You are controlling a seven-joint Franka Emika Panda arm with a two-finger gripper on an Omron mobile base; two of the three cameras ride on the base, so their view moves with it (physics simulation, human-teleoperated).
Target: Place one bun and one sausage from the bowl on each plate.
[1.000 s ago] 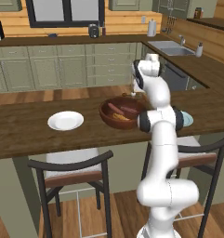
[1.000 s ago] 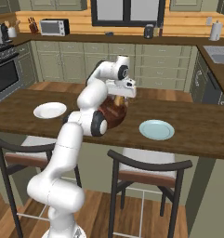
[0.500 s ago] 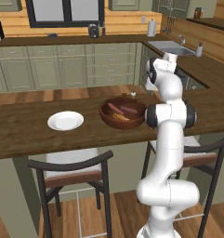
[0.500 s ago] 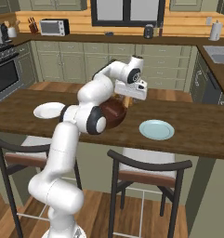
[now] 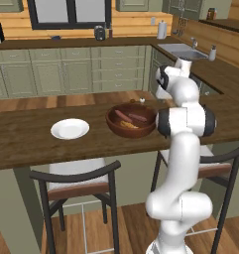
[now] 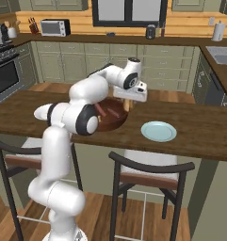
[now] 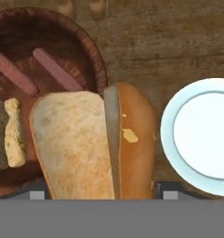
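We count two pink sausages in the dark wooden bowl, two plates, and our gripper grasping one split golden bun.

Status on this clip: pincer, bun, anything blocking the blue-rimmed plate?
Pincer shut on bun, over the bowl edge. Two sausages lie in the bowl. Blue-rimmed plate bare, path unobstructed.

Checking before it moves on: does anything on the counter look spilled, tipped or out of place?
Nothing stands out. The bun is held between the gripper tips, hanging over the bowl rim toward the blue-rimmed plate. Two sausages lie inside the bowl. The white plate sits flat and bare.
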